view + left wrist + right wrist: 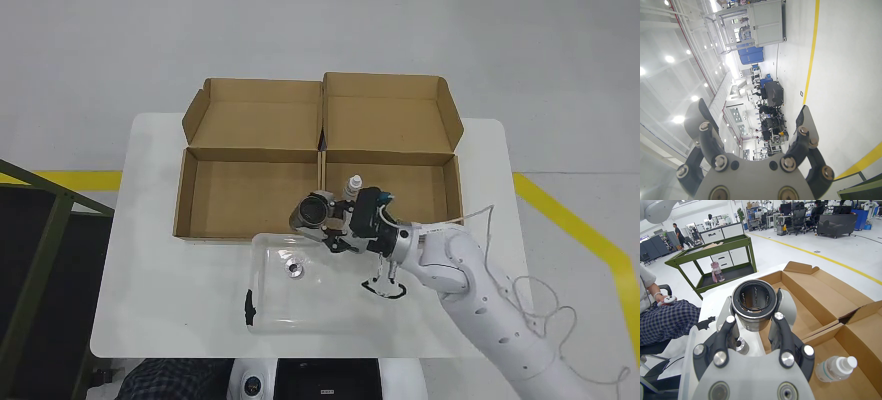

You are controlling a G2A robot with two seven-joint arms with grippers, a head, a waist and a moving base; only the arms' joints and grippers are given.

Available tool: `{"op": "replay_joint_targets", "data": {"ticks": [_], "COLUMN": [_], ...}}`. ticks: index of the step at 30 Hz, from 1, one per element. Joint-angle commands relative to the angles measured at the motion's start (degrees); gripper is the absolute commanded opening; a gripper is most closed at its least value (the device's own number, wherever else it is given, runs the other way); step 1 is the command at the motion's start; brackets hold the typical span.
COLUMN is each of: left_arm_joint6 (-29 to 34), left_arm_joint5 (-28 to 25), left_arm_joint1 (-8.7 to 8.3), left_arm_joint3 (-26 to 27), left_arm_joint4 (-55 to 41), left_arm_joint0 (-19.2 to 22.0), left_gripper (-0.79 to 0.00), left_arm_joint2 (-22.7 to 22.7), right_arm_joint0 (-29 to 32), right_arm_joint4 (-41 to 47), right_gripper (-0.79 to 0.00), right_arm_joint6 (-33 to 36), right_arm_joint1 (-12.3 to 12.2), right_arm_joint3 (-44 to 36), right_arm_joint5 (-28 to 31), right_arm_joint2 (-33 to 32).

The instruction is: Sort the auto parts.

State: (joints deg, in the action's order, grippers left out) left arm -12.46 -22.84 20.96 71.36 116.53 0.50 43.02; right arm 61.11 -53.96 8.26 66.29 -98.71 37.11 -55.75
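My right gripper (322,216) (754,306) is shut on a steel linear bearing (310,211) (754,306), a hollow cylinder with a black end ring. It hangs over the front edge of the two cardboard boxes, near where the left box (210,200) (810,306) meets the right box (440,185) (863,336). A small white bottle (352,185) (834,367) lies in the right box. A small metal bushing (294,268) (742,345) rests in the clear plastic tray (330,310) (691,338). My left gripper (753,115) is open, pointing about level out across the hall.
The white table (150,300) carries the two open boxes at the back and the clear tray at the front. Black tape pieces (248,305) mark the tray's sides. A green cart (715,262) stands beside the table, and a seated person holds a controller (668,299).
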Motion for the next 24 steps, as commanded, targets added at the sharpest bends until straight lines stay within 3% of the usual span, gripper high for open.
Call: {"op": "replay_joint_targets", "data": {"ticks": [1,10,24], "left_arm_joint6": [0.0,0.0,0.0], "left_arm_joint5": [0.0,0.0,0.0], "left_arm_joint1": [0.00,0.00,0.00], "left_arm_joint3": [0.0,0.0,0.0], "left_arm_joint4": [0.0,0.0,0.0], "left_arm_joint0": [0.0,0.0,0.0], "left_gripper": [0.000,0.000,0.000], "left_arm_joint2": [0.0,0.0,0.0], "right_arm_joint0": [-1.1,-4.7,-11.2], "right_arm_joint4": [-0.6,-7.2,-7.0], "right_gripper": [-0.785,-0.785,-0.785], "right_arm_joint6": [0.0,0.2,3.4], "right_arm_joint1": [0.4,2.3,6.0], "right_arm_joint3": [1.2,3.9,10.4], "right_arm_joint5": [-1.3,-11.2,-23.2], "right_arm_joint2": [1.0,5.2,9.9]}}
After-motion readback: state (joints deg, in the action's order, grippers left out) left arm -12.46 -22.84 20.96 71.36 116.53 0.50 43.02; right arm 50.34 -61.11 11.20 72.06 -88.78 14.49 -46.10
